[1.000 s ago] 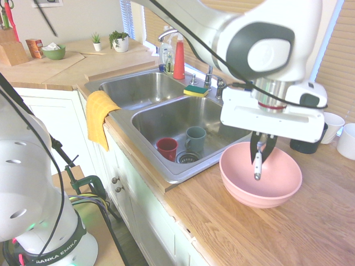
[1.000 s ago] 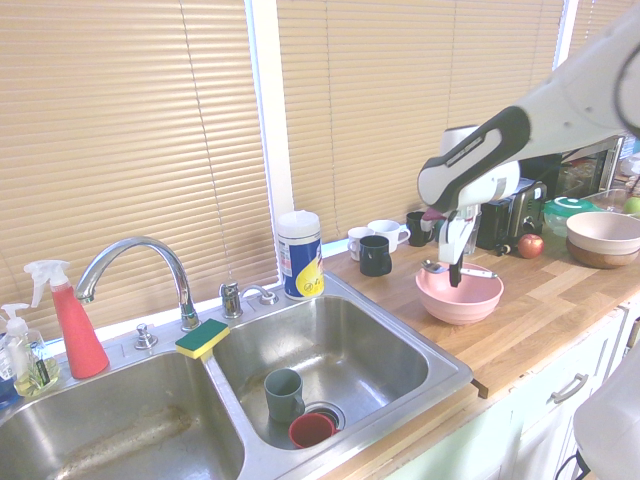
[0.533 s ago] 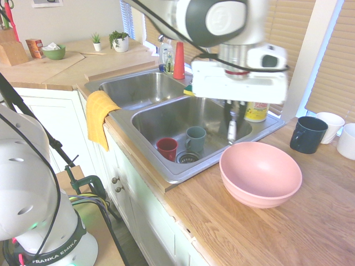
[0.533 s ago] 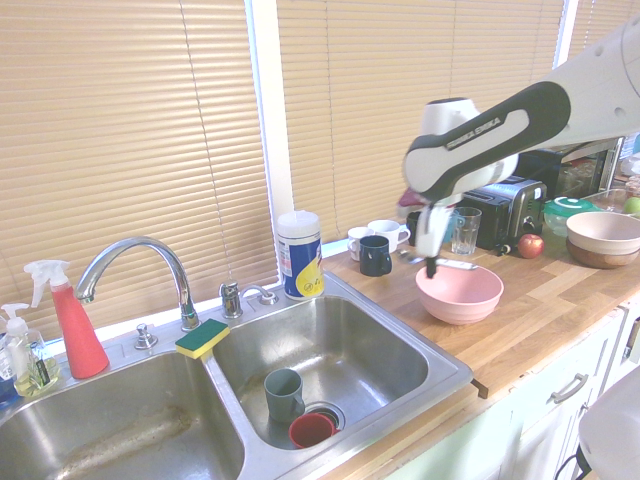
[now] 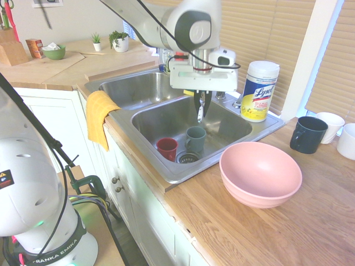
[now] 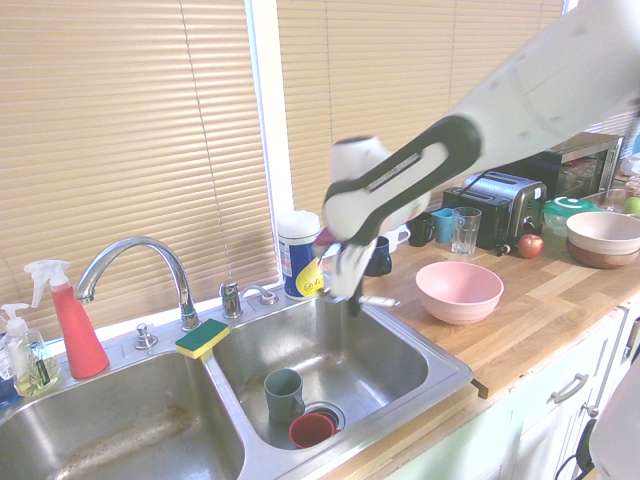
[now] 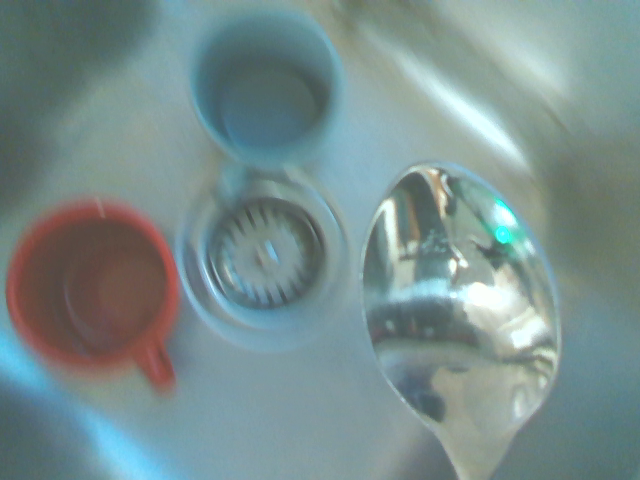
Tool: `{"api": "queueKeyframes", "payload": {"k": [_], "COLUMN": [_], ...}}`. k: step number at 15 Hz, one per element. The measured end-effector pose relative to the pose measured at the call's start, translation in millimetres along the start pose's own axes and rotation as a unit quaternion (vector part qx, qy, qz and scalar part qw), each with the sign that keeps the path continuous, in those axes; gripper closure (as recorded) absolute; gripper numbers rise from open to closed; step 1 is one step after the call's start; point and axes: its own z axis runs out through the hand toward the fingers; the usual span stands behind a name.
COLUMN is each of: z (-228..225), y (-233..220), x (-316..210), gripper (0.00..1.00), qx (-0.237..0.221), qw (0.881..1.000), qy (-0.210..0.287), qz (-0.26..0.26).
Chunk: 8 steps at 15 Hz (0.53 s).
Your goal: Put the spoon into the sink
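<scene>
**Spoon hanging over the basin: the drop is where it could go wrong**

The gripper is clenching the spoon by its handle, bowl end sticking out to one side, above the right-hand basin of the sink. In the wrist view the spoon's shiny bowl is showing beside the drain strainer, with the grey-green mug and the red mug close around it. The spoon is hanging well above the basin floor. Let go from up here, it is likely striking a mug rim and bouncing, or ending up inside a mug instead of on the steel. Coming down carelessly is risking the gripper knocking the grey-green mug over. The pink bowl on the worktop is sitting well clear.
</scene>
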Motion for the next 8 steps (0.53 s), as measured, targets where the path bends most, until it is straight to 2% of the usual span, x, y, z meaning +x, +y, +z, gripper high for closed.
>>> {"api": "queueKeyframes", "payload": {"k": [4,8], "z": [91.8,131.4], "y": [-33.0,-51.1], "x": [17.2,26.0], "gripper": [1.0,1.0], "qx": [-0.02,-0.025], "qw": [0.999,0.998], "qy": [-0.032,-0.046], "qz": [0.009,0.016]}}
